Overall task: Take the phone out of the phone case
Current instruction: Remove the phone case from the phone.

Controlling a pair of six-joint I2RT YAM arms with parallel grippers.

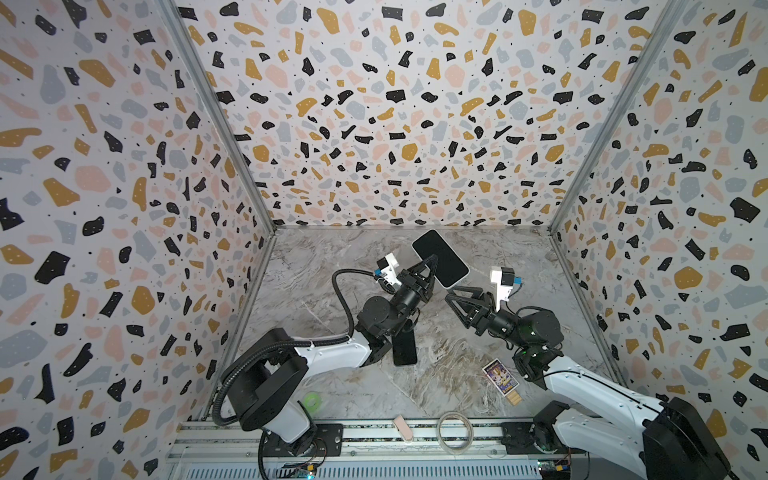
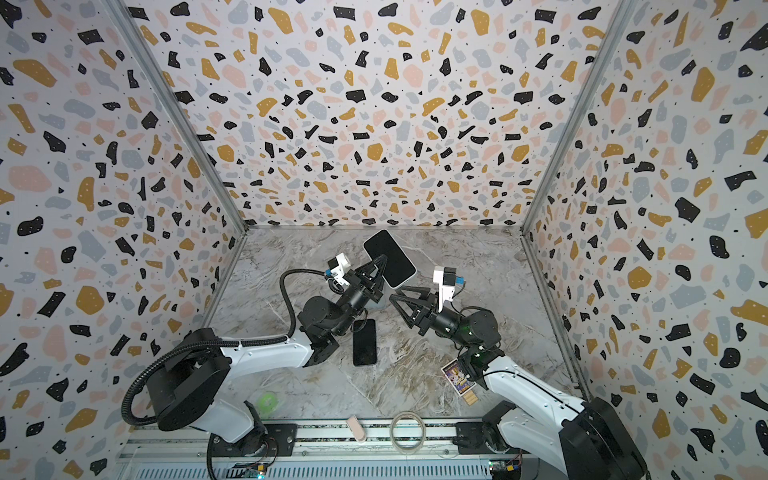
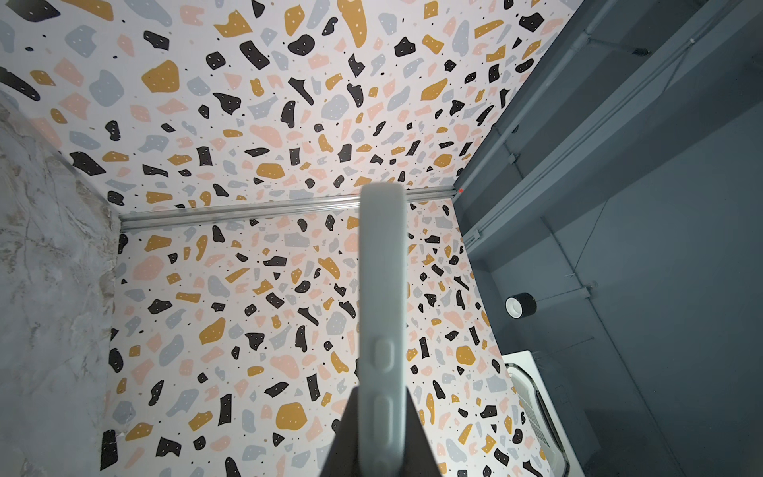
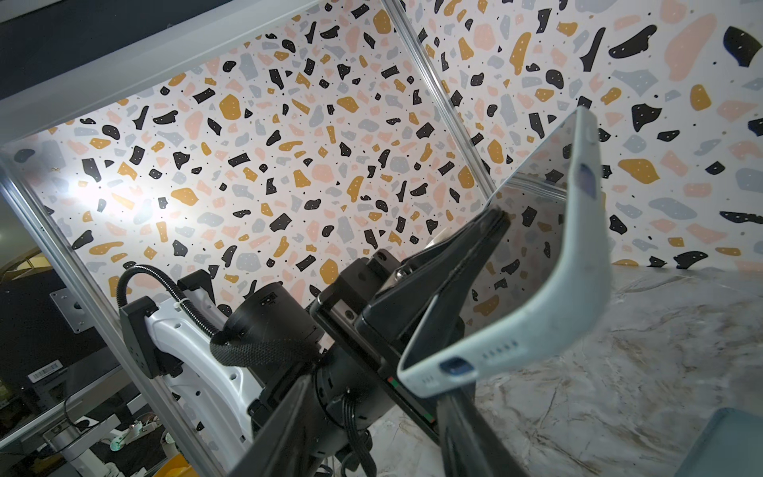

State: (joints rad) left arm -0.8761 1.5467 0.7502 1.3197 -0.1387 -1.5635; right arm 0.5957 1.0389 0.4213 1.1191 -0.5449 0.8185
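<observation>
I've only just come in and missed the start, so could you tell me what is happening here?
The left gripper is shut on a phone in its pale phone case, holding it up off the marble table. The right gripper hovers open at the case's lower corner, not gripping it. The phone is not yet out of the case. A second dark phone lies flat on the table under the left arm.

Green tape roll [image 1: 311, 402], pink eraser [image 1: 403, 428], clear ring [image 1: 439, 430], colourful card [image 1: 498, 376]

The cased phone [image 1: 441, 257] sits in the left tool [image 1: 433, 262], right tool [image 1: 453, 306] just beside.
</observation>
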